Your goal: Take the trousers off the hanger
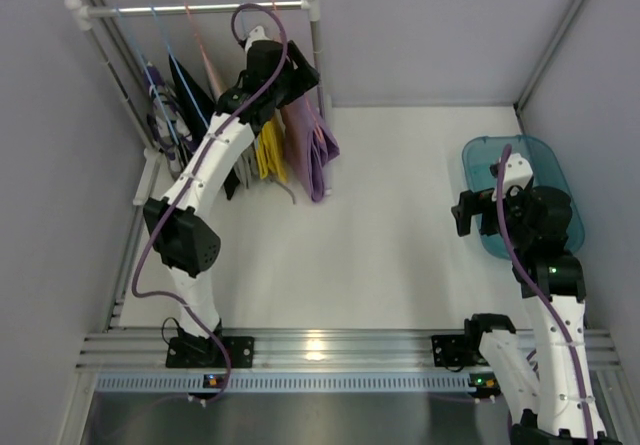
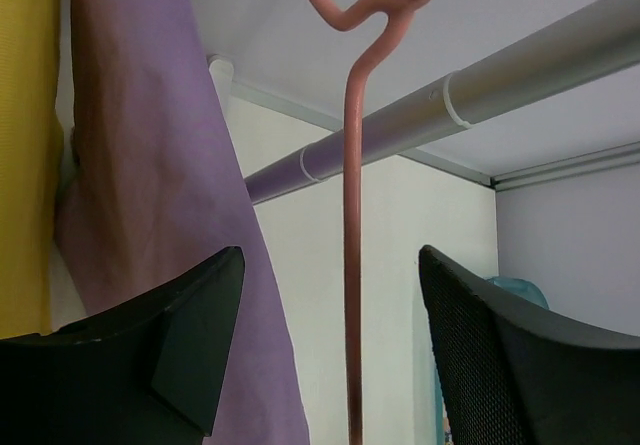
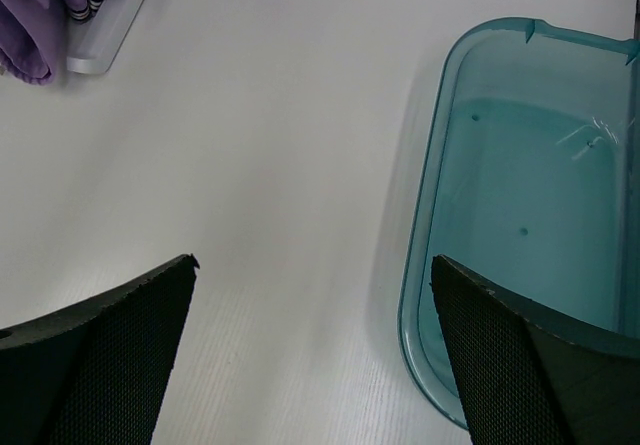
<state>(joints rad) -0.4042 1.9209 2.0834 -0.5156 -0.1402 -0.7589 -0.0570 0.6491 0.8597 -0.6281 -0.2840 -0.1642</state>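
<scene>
The left claw [image 2: 331,257], its 2 fingers apart, straddles the thin pink wire hanger [image 2: 351,165], seemingly without touching it. The folded lilac-purple cloth trousers [image 2: 170,165] hang just beside it. The right claw [image 3: 312,262] gapes over the white tabletop [image 3: 250,115], near the translucent teal plastic bin [image 3: 430,215].

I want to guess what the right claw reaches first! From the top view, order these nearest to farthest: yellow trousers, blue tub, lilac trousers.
1. Blue tub: right beside the right gripper.
2. Lilac trousers: far to the left, hanging on the rack.
3. Yellow trousers: just left of the lilac pair, farthest.
</scene>
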